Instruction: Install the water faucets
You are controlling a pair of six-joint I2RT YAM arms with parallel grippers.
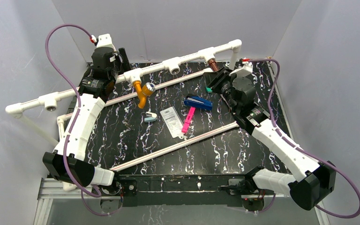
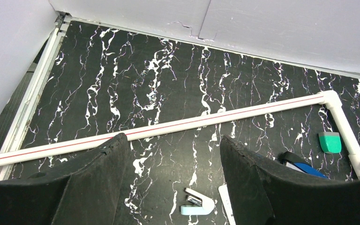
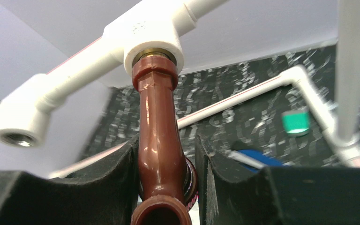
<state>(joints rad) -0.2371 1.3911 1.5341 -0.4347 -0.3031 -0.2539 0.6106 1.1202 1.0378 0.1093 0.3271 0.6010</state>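
Brown faucet [image 3: 157, 136] clamped by right jaws at tee [image 3: 152, 35], upper frame; screwing-in judged next. Left jaws spread, empty.

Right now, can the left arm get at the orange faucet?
Probably yes. The left gripper is open and empty, the orange faucet hangs from its tee close by, and nothing stands between them. The right gripper is shut on the brown faucet.

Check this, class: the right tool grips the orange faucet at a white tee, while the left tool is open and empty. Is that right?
No: the right wrist view shows the right tool gripping the dark brown faucet, not orange. The white tee and the open, empty left tool are correct.
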